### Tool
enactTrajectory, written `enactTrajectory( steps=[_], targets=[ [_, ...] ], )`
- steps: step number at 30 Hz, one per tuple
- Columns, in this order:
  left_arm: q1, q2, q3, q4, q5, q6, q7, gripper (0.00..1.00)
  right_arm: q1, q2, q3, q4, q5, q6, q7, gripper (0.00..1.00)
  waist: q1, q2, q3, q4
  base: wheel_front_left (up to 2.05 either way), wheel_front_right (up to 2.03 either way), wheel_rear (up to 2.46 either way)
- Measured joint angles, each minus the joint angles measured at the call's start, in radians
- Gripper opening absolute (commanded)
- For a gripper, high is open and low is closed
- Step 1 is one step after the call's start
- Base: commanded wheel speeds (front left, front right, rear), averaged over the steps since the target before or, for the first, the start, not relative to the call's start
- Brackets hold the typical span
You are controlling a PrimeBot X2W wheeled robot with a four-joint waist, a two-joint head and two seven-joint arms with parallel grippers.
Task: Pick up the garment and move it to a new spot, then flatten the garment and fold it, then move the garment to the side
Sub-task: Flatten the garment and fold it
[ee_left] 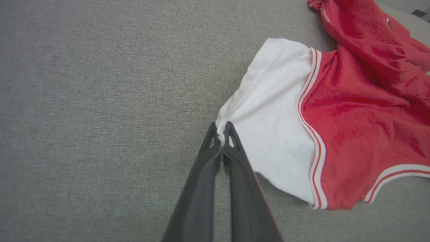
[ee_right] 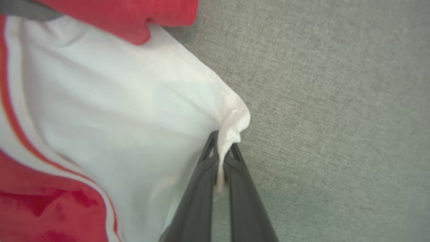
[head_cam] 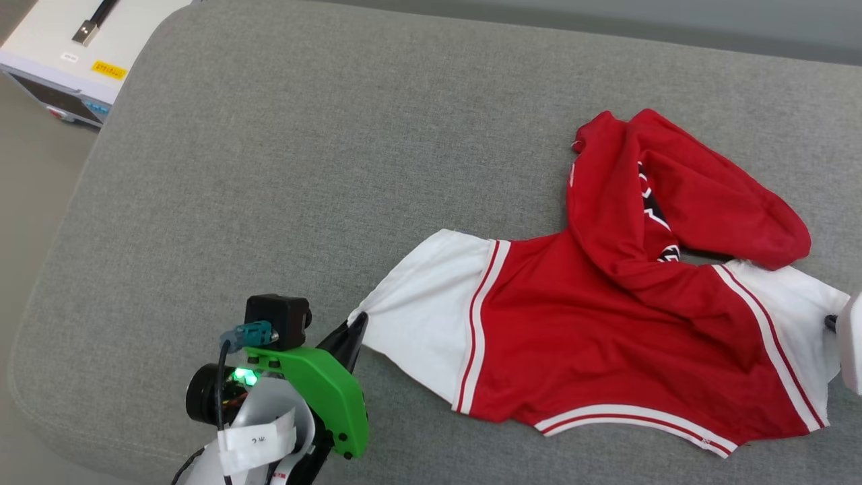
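On the cushion (head_cam: 269, 168), garment (head_cam: 592, 337) lies right of left hand (head_cam: 360, 323)

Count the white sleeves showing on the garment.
2 on the garment: one sleeve spread toward the left gripper, which pinches its corner; the other sleeve pinched by the right gripper.

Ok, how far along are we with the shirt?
Done: left gripper and right gripper are each shut on a white sleeve tip. In hand: the shirt stretched between them on the cushion. Left: its red body lies bunched over the lettering, so flattening, folding and moving aside.
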Motion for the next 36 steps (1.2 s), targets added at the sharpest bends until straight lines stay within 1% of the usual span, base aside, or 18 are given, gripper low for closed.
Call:
enactTrajectory(
  steps=[4,9,19,25,30,34,36],
  targets=[
    [0.003,0.010,0.016,0.002,-0.008,0.006,-0.003,0.00,0.024,-0.006,-0.039,-0.003,0.024,0.000,-0.021,0.00,0.0000,0.0000,-0.036,-0.015,0.00,0.00,0.00],
    [0.015,0.029,0.046,-0.016,-0.019,0.011,-0.008,0.00,0.058,-0.010,-0.110,-0.052,0.066,0.000,-0.030,0.00,0.0000,0.0000,-0.086,-0.042,0.00,0.00,0.00],
    [0.022,0.072,0.113,-0.136,-0.068,0.018,-0.003,0.00,0.105,-0.001,-0.259,-0.264,0.124,0.000,0.025,0.00,0.0000,0.0000,-0.183,-0.113,0.00,0.00,0.00],
    [0.005,0.130,0.172,-0.224,-0.067,0.021,0.019,0.00,0.103,0.020,-0.327,-0.380,0.155,0.000,0.053,0.00,0.0000,0.0000,-0.224,-0.159,0.00,0.00,0.00],
    [-0.067,0.161,0.204,-0.301,-0.075,0.026,0.050,0.00,0.050,0.027,-0.373,-0.434,0.180,0.000,0.071,0.00,0.0000,0.0000,-0.244,-0.187,0.00,0.00,0.00],
    [-0.152,0.191,0.226,-0.337,-0.069,0.026,0.051,0.00,-0.023,0.052,-0.407,-0.442,0.221,0.000,0.102,0.00,0.0000,0.0000,-0.248,-0.205,0.00,0.00,0.00],
    [-0.194,0.207,0.230,-0.342,-0.065,0.025,0.060,0.00,-0.057,0.042,-0.407,-0.442,0.219,0.000,0.104,0.00,0.0000,0.0000,-0.243,-0.208,0.00,0.00,0.00]
  ],
)
